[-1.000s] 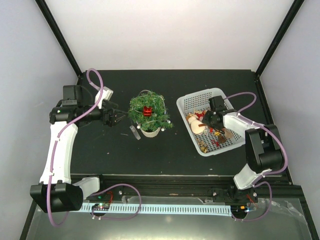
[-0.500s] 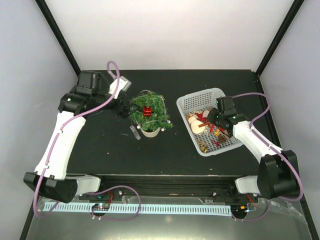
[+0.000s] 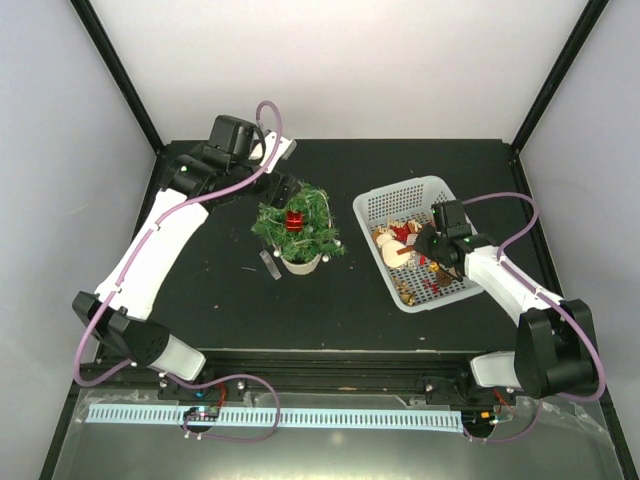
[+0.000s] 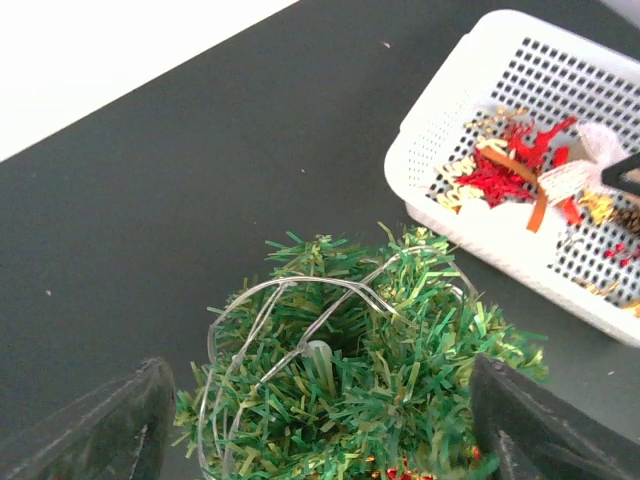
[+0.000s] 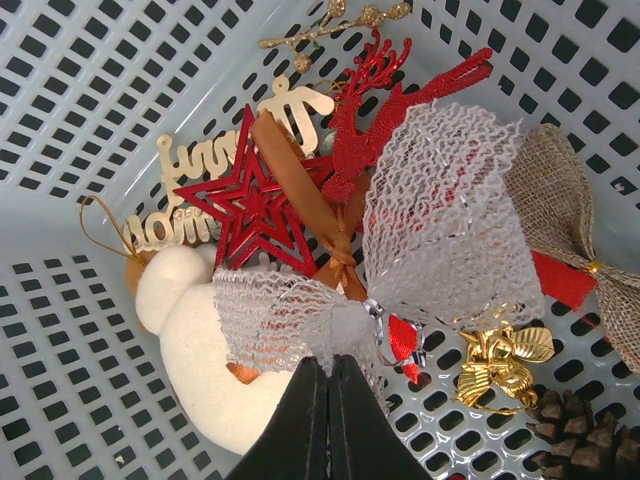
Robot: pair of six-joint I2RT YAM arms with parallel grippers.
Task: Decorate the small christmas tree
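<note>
We are holding our left hand [image 4: 318, 380] just above the small christmas tree [image 3: 297, 225], which is standing in its whitish pot [image 3: 300, 264] near the middle of the dark bench [image 3: 220, 300]. The hand is spread wide, with one finger on each side of the green crown, and it is carrying nothing. A thin wire string [image 4: 290, 290] is looping over the branches, and a red ornament [image 3: 294, 221] is sitting near the top.

Our right hand [image 5: 328, 365] is reaching down into the white basket [image 3: 395, 190], which is sitting to the right of the tree. Its fingers are pressed fully together, with the tips resting at the knot of a white net bow [image 5: 440, 230] beside a red star [image 5: 250, 205]. We cannot tell whether a strand of the bow is pinched between them.

We are judging the step in hand to be steadying the tree while fetching a decoration. To do it well, the left hand should be closing gently on the foliage without snagging the wire. The right hand should be lifting slowly, so that tangled neighbours are not dragged out of the basket.
</note>
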